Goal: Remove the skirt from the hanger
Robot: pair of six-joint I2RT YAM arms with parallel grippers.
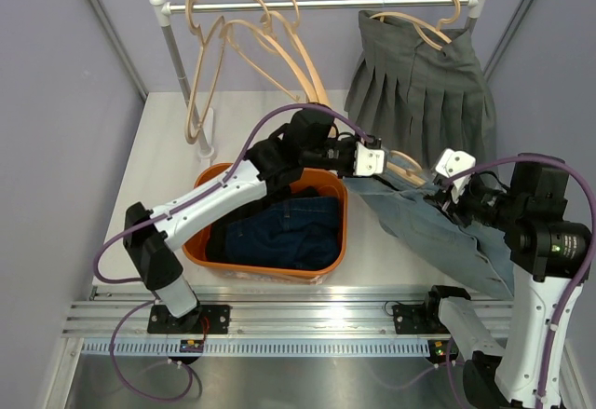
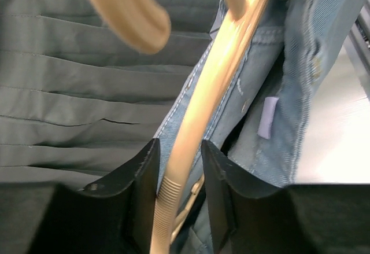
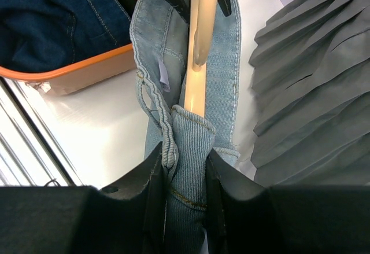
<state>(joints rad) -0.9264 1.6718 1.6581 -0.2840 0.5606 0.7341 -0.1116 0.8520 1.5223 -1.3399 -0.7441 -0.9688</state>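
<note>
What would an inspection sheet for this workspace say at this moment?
Surface: white table, glossy.
Job's things: light denim skirt stretched between the arms; wooden hanger inside its waistband.
Clutter: orange basket holding dark jeans; grey pleated skirt and empty hangers on the rail.
Grippers: left claw closing on the wooden hanger; right claw shut on the denim skirt.
Cables: purple cables run along both arms; no snag seen.
Surroundings: plain walls; nothing else seen.
</note>
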